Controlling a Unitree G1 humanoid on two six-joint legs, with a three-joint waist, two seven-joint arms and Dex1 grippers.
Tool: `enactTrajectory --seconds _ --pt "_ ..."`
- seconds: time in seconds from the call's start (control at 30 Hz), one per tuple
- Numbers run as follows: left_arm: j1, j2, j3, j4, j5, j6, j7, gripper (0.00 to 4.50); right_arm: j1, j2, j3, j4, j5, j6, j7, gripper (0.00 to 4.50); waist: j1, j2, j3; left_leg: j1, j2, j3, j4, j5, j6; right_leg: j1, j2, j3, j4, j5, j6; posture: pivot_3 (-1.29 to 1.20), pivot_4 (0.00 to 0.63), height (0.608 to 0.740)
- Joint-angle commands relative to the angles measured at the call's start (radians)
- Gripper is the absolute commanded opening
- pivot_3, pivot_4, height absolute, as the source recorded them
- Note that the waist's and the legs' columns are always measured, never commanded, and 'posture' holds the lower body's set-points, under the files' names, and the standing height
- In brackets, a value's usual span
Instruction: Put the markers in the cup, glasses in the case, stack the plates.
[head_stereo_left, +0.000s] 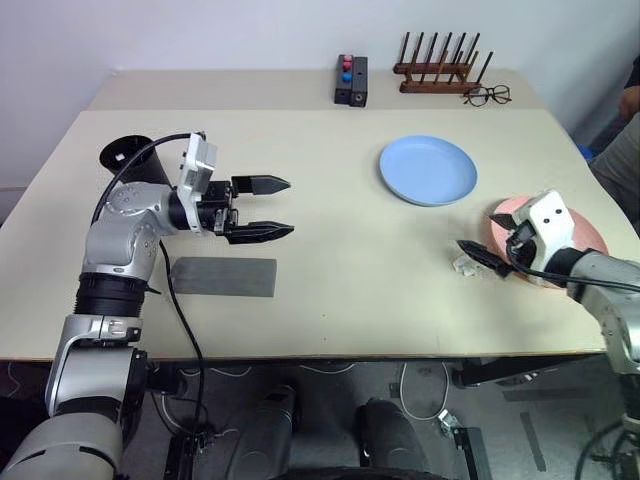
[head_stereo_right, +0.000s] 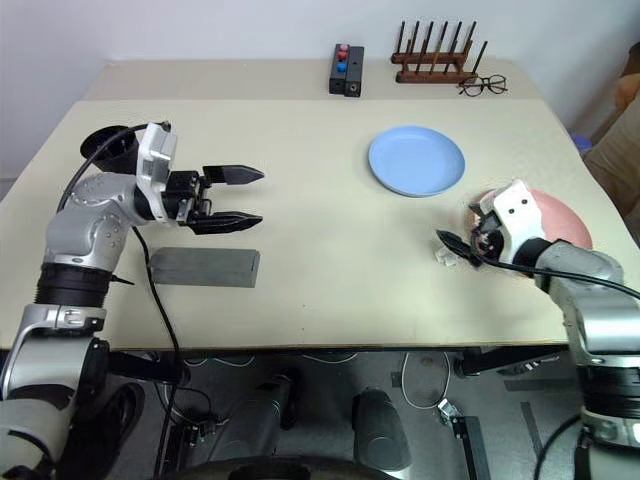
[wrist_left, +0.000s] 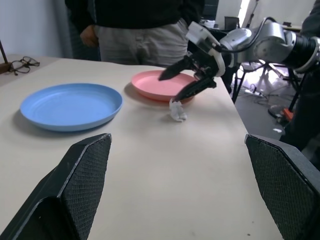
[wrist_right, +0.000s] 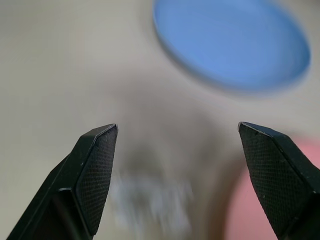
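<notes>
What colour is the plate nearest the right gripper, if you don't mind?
Salmon pink; the plate shows best in the left wrist view.

A beige table (head_stereo_left: 330, 270) carries everything, with a second, slightly darker tabletop butted against its far edge. On that far surface stands a small black box (head_stereo_left: 351, 82) with red and blue buttons on top. Beside it sits a dark wooden peg rack (head_stereo_left: 437, 72), and thin-rimmed clear-lensed spectacles (head_stereo_left: 487, 95) lie just in front of the rack's right end. A small crumpled clear wrapper (wrist_left: 176, 110) lies near the table's right edge. A person (wrist_left: 140, 25) in grey trousers stands past that side.
</notes>
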Motion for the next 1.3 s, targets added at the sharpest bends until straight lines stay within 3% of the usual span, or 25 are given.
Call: enactTrajectory --seconds 0.03,0.17,0.37,0.47,0.67,0.97,1.3 --pt "0.01 -0.006 0.029 -0.063 -0.027 0.008 0.021 4.44 0.031 -0.08 -0.075 0.006 -0.005 0.056 0.032 3.92 0.0 0.0 0.0 0.0 0.0 0.0 0.0 0.0 0.0 0.0 0.0 0.0 0.0 0.0 0.0 0.0 0.15 0.74" --pt "0.023 -0.008 0.026 -0.082 -0.017 -0.008 0.031 4.44 0.067 -0.127 -0.086 0.039 -0.022 0.07 0.054 3.92 0.001 0.0 0.0 0.0 0.0 0.001 0.0 0.0 0.0 0.001 0.0 0.0 -0.001 0.0 0.0 0.0 0.15 0.74" --pt "0.043 0.003 0.016 -0.102 -0.013 -0.007 0.02 4.44 0.026 -0.109 0.002 0.164 -0.103 0.039 0.031 3.92 0.0 0.0 0.0 0.0 0.0 0.001 0.0 0.0 0.001 0.001 0.0 0.0 -0.002 -0.001 -0.002 0.0 0.15 0.74" --pt "0.056 0.011 0.012 -0.114 -0.006 -0.004 0.019 4.5 -0.003 -0.097 0.037 0.213 -0.132 0.03 0.021 3.09 -0.003 0.001 0.0 0.0 0.0 0.002 0.0 0.0 0.001 0.001 0.0 0.001 -0.002 0.0 -0.001 0.0 0.15 0.74" --pt "0.073 0.017 0.023 -0.131 -0.011 -0.003 0.034 4.5 -0.076 -0.081 0.072 0.273 -0.168 -0.023 0.02 0.04 0.0 0.001 0.0 0.001 0.0 0.003 0.0 -0.001 0.001 0.002 0.0 0.001 -0.003 -0.001 -0.002 0.0 0.15 0.74" --pt "0.06 -0.017 0.067 -0.056 0.047 -0.104 0.203 4.5 -0.338 -0.011 0.125 0.293 -0.221 -0.14 -0.021 0.01 -0.009 0.002 0.0 0.001 0.001 0.004 0.0 -0.001 0.001 0.001 0.0 0.003 -0.004 0.0 0.0 0.0 0.15 0.74" --pt "0.135 -0.033 0.096 -0.14 0.046 -0.1 0.335 4.5 -0.621 0.236 0.311 0.445 -0.319 -0.285 -0.037 0.01 -0.001 0.002 0.001 0.001 0.0 0.005 -0.004 0.0 0.0 -0.002 0.001 0.003 -0.003 0.001 0.001 0.0 0.15 0.74"
